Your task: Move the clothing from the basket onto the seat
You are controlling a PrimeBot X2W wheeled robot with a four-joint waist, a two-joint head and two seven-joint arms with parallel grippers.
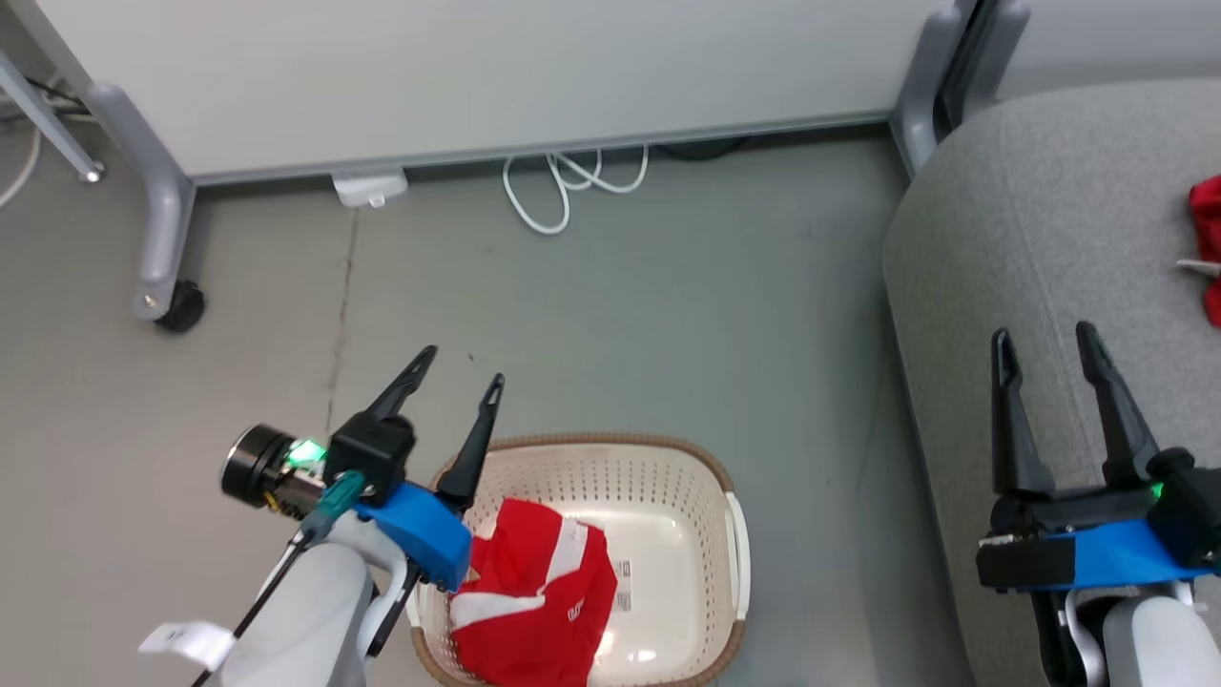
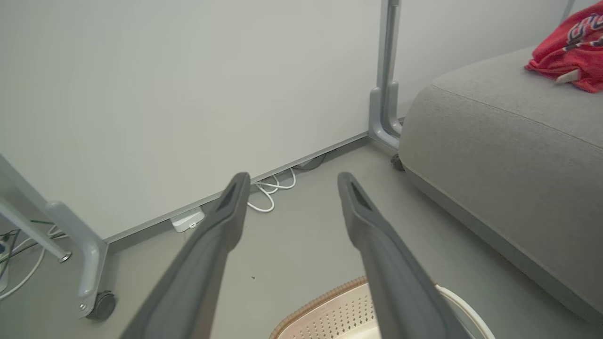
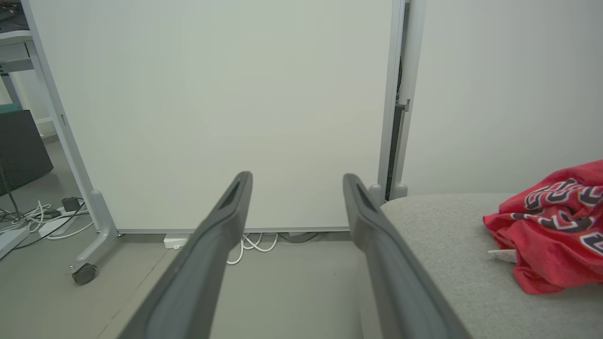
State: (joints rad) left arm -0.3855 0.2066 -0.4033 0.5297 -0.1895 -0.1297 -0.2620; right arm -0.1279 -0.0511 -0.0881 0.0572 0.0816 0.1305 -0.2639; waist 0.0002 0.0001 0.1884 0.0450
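Note:
A cream basket (image 1: 711, 496) with a brown rim stands on the floor at the bottom centre and holds a crumpled red garment (image 1: 534, 596) with white stripes in its left half. My left gripper (image 1: 463, 367) hovers open above the basket's left rim, nothing between its fingers; the left wrist view shows the basket rim (image 2: 320, 308) just below its fingertips. My right gripper (image 1: 1045, 334) is open and empty over the grey seat (image 1: 1030, 239). A second red garment (image 3: 553, 226) with lettering lies on the seat (image 3: 447, 245) to the right, also seen as red cloth (image 1: 1207, 243) at the edge.
A white partition panel (image 1: 477, 76) on grey wheeled legs (image 1: 167, 286) stands behind the basket, with a looped white cable (image 1: 563, 186) on the floor below it. Bare grey floor (image 1: 668, 315) lies between panel, basket and seat. More cables (image 3: 37, 216) lie far left.

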